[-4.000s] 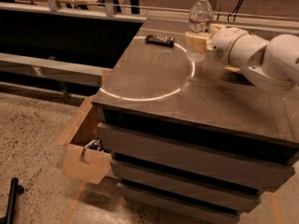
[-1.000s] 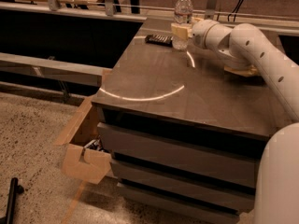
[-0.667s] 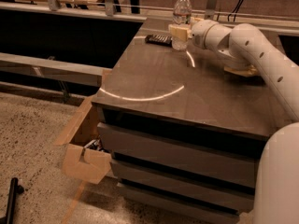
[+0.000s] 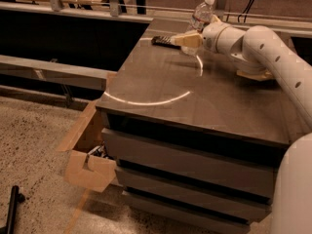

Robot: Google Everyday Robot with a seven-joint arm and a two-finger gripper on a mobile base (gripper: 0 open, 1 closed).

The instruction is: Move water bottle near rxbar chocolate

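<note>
The water bottle (image 4: 200, 16), clear with a white cap, is at the far edge of the dark tabletop (image 4: 195, 96), tilted with its cap leaning right. My gripper (image 4: 187, 40) is open at the bottle's lower part, with one beige finger (image 4: 181, 40) across its front. The rxbar chocolate (image 4: 162, 41), a flat dark bar, lies on the table just left of the gripper, close to the bottle's base. My white arm (image 4: 263, 48) reaches in from the right.
A yellowish snack bag (image 4: 253, 75) lies partly hidden behind my arm on the right of the table. An open cardboard box (image 4: 90, 167) stands on the floor at the cabinet's left front. A low rail (image 4: 53, 69) runs along the left.
The bottle has gone from upright to tilted, its cap now leaning right. Since four seconds ago it has moved left, close to the dark bar.
</note>
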